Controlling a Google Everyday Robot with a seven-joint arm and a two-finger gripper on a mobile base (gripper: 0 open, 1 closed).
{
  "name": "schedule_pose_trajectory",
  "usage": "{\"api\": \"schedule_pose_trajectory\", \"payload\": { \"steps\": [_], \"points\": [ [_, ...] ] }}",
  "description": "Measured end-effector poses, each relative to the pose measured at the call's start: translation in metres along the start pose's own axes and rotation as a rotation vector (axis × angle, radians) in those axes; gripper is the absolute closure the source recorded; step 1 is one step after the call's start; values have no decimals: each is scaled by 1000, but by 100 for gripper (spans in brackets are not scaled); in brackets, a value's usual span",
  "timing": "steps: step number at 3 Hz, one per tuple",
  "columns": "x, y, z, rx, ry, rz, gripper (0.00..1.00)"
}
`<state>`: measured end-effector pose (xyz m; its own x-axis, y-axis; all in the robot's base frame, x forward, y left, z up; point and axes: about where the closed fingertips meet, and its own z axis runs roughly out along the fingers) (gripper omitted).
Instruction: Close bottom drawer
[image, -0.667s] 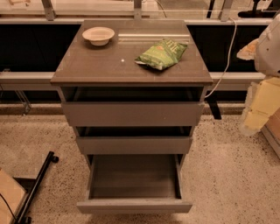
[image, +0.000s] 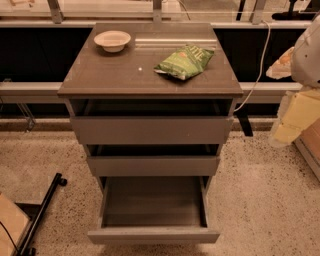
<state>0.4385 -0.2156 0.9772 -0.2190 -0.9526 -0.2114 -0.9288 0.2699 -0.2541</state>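
bottom drawer (image: 153, 210) pulled wide open at 6 o'clock; gripper (image: 292, 119) hangs off at 3 o'clock, well apart from it; its grip, cannot tell

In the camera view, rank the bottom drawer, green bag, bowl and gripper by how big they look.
1. bottom drawer, open and nearest the camera.
2. gripper, at the right edge beside the cabinet.
3. green bag.
4. bowl, farthest back, so maybe understated.
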Motion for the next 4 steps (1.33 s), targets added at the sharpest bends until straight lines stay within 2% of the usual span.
{"api": "schedule_pose_trajectory", "payload": {
  "steps": [1, 2, 3, 4],
  "points": [
    [1, 4, 20, 3, -40, -31, 41],
    [10, 8, 74, -5, -92, -82, 66],
    [22, 11, 144, -72, -134, -74, 89],
    [22, 11, 148, -78, -135, -73, 100]
  ]
}}
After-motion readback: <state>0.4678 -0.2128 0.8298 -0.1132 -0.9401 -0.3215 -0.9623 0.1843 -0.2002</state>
